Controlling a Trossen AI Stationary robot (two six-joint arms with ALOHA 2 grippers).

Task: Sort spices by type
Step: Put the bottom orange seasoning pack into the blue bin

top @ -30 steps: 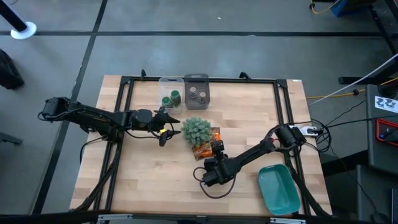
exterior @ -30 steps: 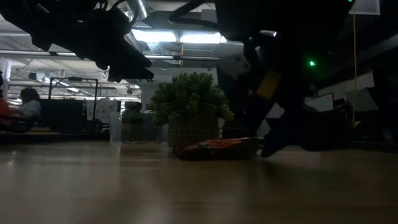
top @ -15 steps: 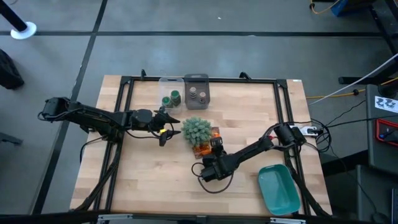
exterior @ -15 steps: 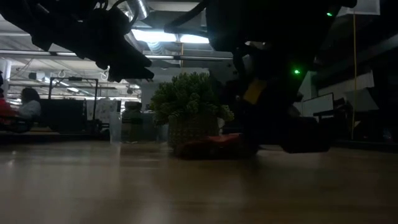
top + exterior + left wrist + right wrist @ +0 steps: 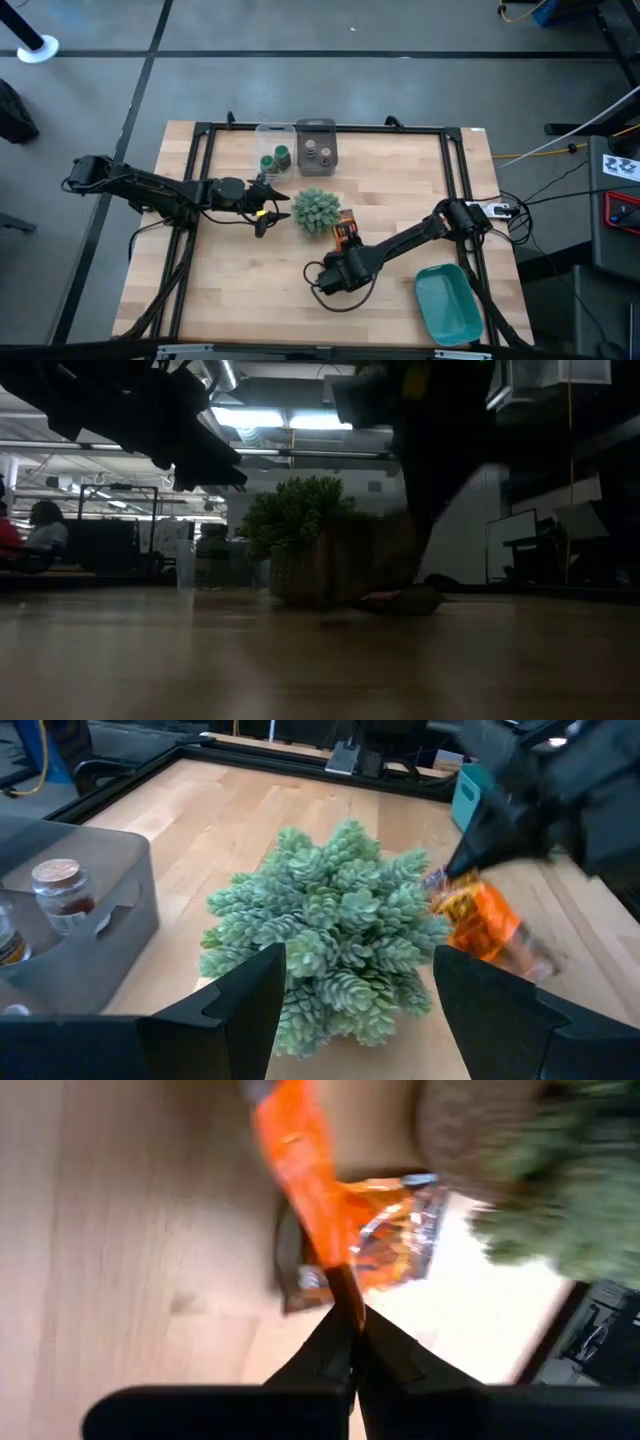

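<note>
Two green spice jars [image 5: 275, 158] stand in a clear bin and two grey-brown ones [image 5: 318, 152] in a grey bin [image 5: 95, 935] at the table's far edge. The spiky green ball [image 5: 317, 210] sits mid-table. My left gripper [image 5: 268, 208] hovers open just left of it, and the ball [image 5: 330, 945] shows between its fingers without touching them. My right gripper [image 5: 342, 247] is shut on the crinkled orange snack packet [image 5: 345, 231], right of the ball. My right gripper pinches one edge of the orange packet [image 5: 335, 1275] between its two fingertips, coming from the table's near side. The packet [image 5: 480, 915] is tipped up beside the ball. Its lower end [image 5: 400, 600] seems to lie on the table.
A teal tray [image 5: 447, 302] lies at the near right corner. A black frame [image 5: 205, 150] runs around the table's edges. Bare wood lies near and left of the packet.
My right gripper has gone toward the packet and the ball, shut on the packet and risen. The packet, which lay flat beside the ball, is now tipped up on one end.
</note>
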